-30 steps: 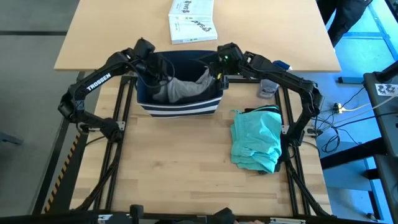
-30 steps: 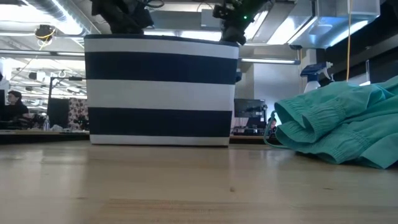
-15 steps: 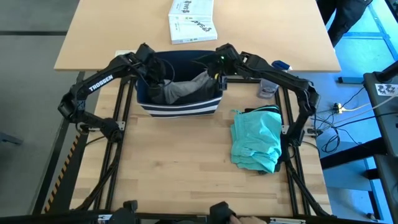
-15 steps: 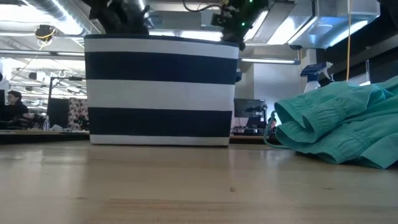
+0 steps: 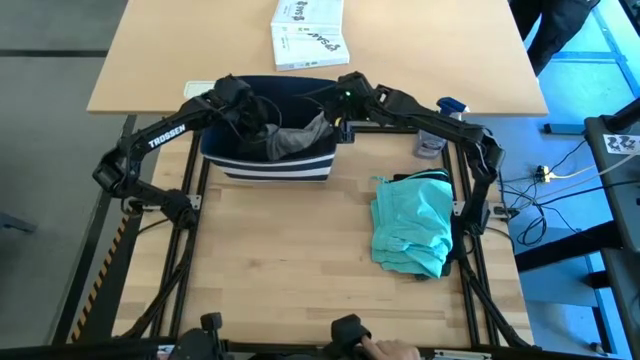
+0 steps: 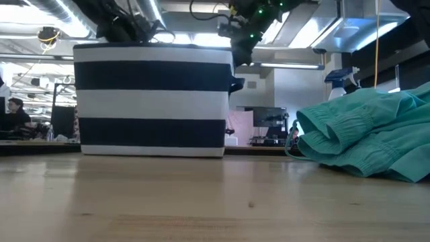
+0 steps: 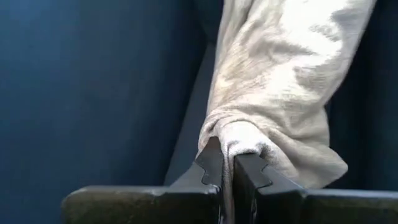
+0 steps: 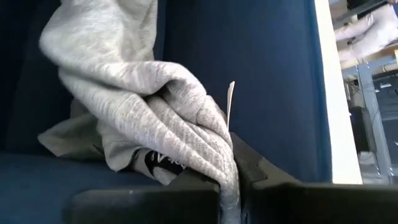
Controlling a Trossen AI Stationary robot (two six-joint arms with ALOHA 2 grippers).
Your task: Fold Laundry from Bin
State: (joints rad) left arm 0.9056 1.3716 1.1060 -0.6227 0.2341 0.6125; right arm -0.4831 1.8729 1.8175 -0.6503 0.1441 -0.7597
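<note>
With both arms reaching into the bin (image 5: pixel 262 168), each gripper has a pinch of the same grey tee (image 5: pixel 295 140). Left gripper (image 7: pixel 227 180) sits near the middle of the bin, jaws clamped tight on a fold of the cloth; its wrist view shows fabric squeezed between the two fingers (image 7: pixel 208 165) and bulging just above them. Right gripper (image 8: pixel 231 186) is at the bin's right inner wall, jaws likewise clenched on a bunched edge of the tee, with a small white tag and a dark logo showing near the pinch. The tee is inside the bin, slung between the two grippers, its top about level with the bin's rim. In the low view only the bin's striped front wall shows, arms dipping in from above. Teal piece (image 5: pixel 412 225) lies crumpled on the table (image 5: pixel 290 270), well right of the bin and nearer the front edge, apart from it. White box (image 5: pixel 308 33) lies behind the bin on the far table. Spray bottle (image 5: pixel 450 105) stands right of the bin, beyond the right arm.
</note>
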